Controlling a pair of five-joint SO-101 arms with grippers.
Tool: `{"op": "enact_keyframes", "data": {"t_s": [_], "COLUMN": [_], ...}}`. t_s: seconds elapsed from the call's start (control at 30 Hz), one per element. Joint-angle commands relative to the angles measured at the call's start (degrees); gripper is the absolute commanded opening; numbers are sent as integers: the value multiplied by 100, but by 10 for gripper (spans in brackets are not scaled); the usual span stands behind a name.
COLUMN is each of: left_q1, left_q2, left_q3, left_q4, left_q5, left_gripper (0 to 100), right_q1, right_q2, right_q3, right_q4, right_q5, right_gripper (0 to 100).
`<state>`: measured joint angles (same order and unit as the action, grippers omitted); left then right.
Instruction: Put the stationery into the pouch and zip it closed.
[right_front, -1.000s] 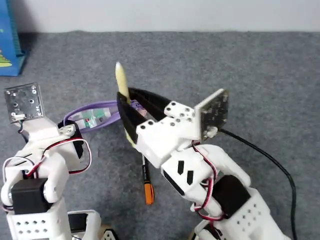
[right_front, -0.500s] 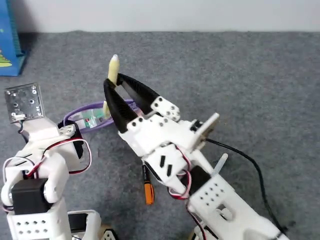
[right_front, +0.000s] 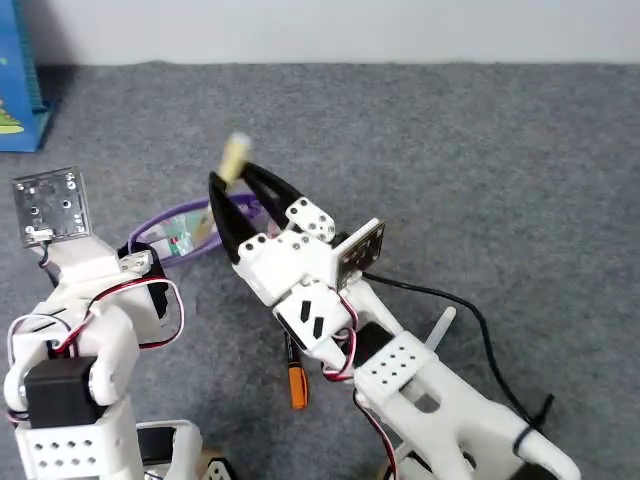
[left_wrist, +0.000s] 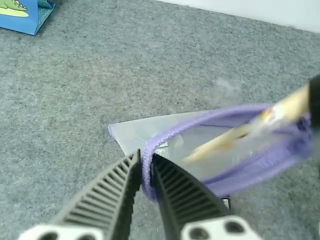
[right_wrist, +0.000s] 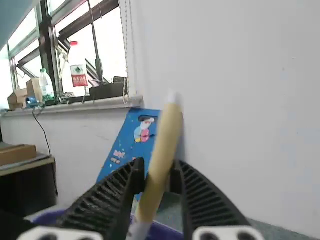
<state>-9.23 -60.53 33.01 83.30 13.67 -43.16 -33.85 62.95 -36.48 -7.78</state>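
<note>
Insertion step: cream stick at the pouch mouth, both grippers loaded

My right gripper is opening around the slim cream-coloured stick of stationery, with the jaws at the middle of its shaft. Its long axis is tilted, with the lower end inside the open mouth of the clear plastic pouch with the purple zip edge and the upper end rising away from it. My left gripper is pinched on the purple rim at one end of the mouth, so the opening lies straight ahead along the stick's axis. I judge that the stick must feed lengthwise. An orange-capped black marker lies on the grey carpet beside my right arm, well apart from the pouch. The label inside the pouch is too small to read
</note>
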Motion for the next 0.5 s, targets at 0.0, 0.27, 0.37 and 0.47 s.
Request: {"op": "enact_keyframes", "data": {"t_s": [0.0,0.27,0.37,0.47], "left_q1": [18,18,18,18], "left_q2": [53,53,53,53], "left_q3": [48,48,48,48], "left_q4": [-79,-79,-79,-79], "left_q5": [18,18,18,18], "left_gripper": [12,12,12,12], "right_q1": [-163,-13,233,418], "right_q2": [-796,-2782,-3046,-3046], "right_q3": [-53,-1266,-1802,-1925], "right_q4": [831,6105,7785,8884], "right_q5": [237,-721,-1020,-1099], "right_gripper": [180,175,173,173]}}
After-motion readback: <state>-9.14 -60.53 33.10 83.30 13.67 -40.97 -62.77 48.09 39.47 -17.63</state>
